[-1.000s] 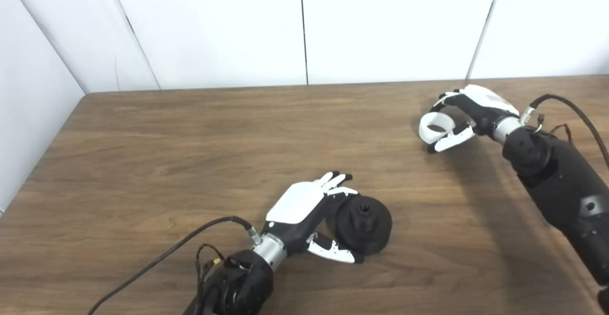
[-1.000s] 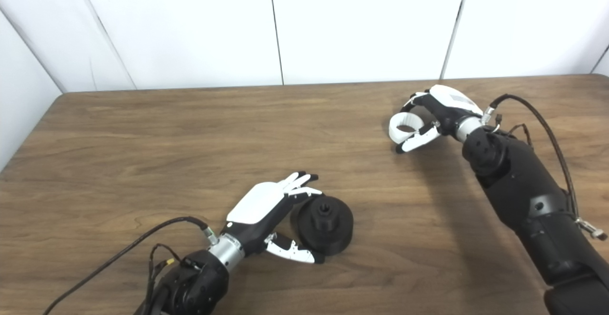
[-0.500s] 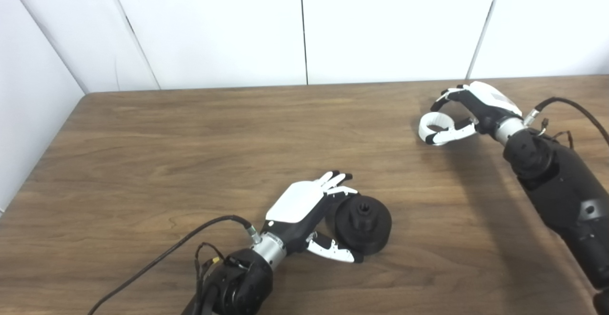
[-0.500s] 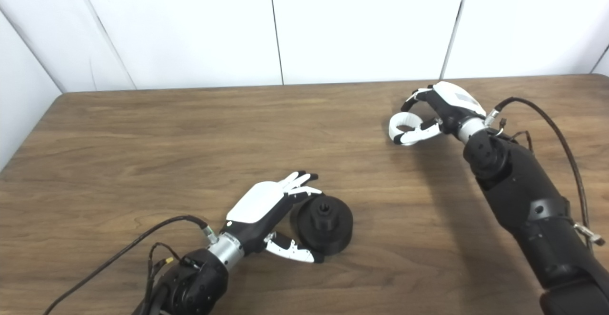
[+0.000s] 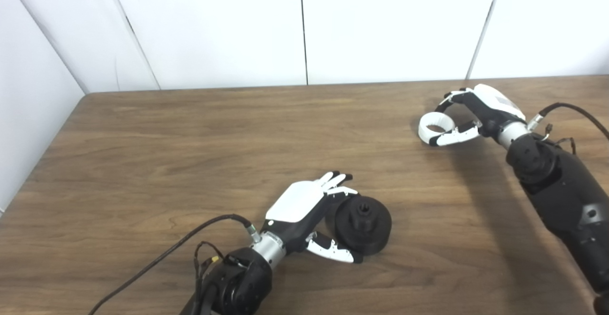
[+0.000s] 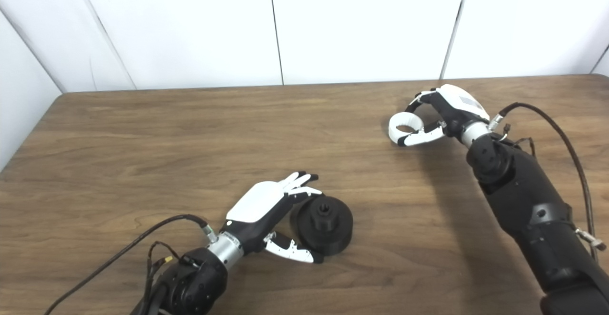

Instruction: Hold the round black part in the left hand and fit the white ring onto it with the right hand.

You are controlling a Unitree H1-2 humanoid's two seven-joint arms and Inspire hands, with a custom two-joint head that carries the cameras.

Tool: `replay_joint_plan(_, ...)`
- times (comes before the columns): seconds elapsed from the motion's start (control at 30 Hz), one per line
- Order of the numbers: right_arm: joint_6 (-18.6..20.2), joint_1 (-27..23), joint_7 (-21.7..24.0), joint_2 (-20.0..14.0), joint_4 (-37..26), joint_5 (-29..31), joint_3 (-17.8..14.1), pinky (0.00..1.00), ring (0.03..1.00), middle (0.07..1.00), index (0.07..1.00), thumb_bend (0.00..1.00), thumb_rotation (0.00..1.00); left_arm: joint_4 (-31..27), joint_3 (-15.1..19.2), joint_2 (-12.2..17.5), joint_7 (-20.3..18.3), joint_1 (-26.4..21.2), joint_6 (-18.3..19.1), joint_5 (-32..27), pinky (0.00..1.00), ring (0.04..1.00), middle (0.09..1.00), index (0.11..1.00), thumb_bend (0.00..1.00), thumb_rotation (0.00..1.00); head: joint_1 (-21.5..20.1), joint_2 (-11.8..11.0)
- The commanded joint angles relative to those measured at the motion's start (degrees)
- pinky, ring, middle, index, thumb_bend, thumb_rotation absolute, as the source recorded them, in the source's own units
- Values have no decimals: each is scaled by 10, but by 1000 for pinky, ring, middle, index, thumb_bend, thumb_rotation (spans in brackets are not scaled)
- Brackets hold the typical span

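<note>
The round black part (image 5: 364,224) with a raised hub lies flat on the wooden table (image 5: 190,139), near the front centre. My left hand (image 5: 304,210) rests against its left side, open: the fingers stretch straight past its far-left edge and the thumb reaches along its near-left edge. The white ring (image 5: 434,125) is at the far right of the table. My right hand (image 5: 478,113) is pinched on it, with the thumb on its near side and the fingers curled over its far side. The ring touches the table.
White wall panels stand behind the table's far edge. The table's left edge runs diagonally at the picture's left. Cables trail from both forearms, the left one (image 5: 157,262) across the front of the table. Bare wood lies between the two hands.
The right thumb has swung up against the ring's near side, closing the pinch, and the right forearm has shifted slightly right. The left hand and the black part have not moved.
</note>
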Motion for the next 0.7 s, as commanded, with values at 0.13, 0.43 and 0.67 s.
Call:
replay_joint_plan(0.13, -14, -24, -14, -6, -12, 0, -7, 923, 975, 883, 649, 780, 275, 8, -4, 7, -38, 6, 23, -2, 905, 1000, 974, 769, 963, 382, 0, 1)
replay_joint_plan(0.43, -11, -19, -17, -3, -17, 0, -9, 930, 975, 882, 643, 777, 252, 10, -2, 7, -36, 7, 20, -3, 902, 1000, 975, 769, 960, 365, 0, 1)
replay_joint_plan(0.67, -17, -20, -25, -2, -14, -1, -10, 919, 967, 877, 631, 772, 246, 13, -1, 6, -33, 8, 16, -4, 902, 1000, 970, 765, 970, 371, -1, 2)
